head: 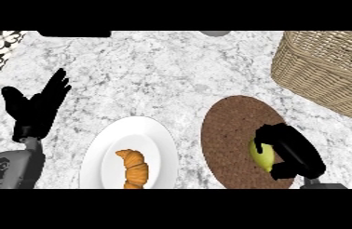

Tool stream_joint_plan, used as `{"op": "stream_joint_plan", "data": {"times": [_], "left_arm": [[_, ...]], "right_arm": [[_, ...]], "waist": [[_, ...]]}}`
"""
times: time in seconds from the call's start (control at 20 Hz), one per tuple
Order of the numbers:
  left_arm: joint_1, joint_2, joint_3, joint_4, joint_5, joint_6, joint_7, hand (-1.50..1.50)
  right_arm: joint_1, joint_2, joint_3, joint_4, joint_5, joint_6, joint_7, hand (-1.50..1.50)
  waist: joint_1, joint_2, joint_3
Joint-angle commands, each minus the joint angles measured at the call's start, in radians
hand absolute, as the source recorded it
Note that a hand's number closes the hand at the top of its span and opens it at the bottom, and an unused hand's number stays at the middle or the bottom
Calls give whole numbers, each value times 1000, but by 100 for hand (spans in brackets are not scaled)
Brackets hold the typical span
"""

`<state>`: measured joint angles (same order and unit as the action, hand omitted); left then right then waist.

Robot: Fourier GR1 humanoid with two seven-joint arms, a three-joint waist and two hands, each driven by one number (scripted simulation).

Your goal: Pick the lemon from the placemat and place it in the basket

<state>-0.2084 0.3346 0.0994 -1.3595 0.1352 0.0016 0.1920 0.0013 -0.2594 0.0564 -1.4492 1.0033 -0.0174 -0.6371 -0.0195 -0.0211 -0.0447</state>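
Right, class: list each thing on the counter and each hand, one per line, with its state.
lemon: on the placemat, right hand curled round it
right hand: shut on lemon
left hand: open, resting
placemat: flat on counter
basket: upright, contents unseen
croissant: on plate
plate: flat on counter

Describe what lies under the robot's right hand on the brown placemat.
A yellow-green lemon lies under the right hand, whose fingers curl round it on the placemat. Part of the lemon is covered by the hand.
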Motion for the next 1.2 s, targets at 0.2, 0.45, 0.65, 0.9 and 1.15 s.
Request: {"op": "stream_joint_plan", "data": {"times": [0.2, 0.45, 0.65, 0.9, 1.15], "left_arm": [[2, 4, -1, -4, -1, -6, 1, 0], [1, -13, -10, -1, -3, 0, 1, 0], [-6, -3, -8, 6, -5, -9, 4, 0], [-29, -4, 2, 10, -2, -6, 3, 0], [-43, -7, -11, -12, -14, 3, 60, 0]], "right_arm": [[41, 250, 20, 4, 88, 136, 539, 150], [5, 253, 78, -78, -154, 118, 697, 150], [-32, 256, 210, -243, -358, -46, 808, 150], [-117, 258, 411, -478, -200, -220, 1167, 150], [-317, 259, 405, -604, -27, -119, 1528, 150]], "waist": [[17, 21, 38], [28, 20, 47], [24, 12, 47], [13, 12, 42], [17, 15, 43]]}}
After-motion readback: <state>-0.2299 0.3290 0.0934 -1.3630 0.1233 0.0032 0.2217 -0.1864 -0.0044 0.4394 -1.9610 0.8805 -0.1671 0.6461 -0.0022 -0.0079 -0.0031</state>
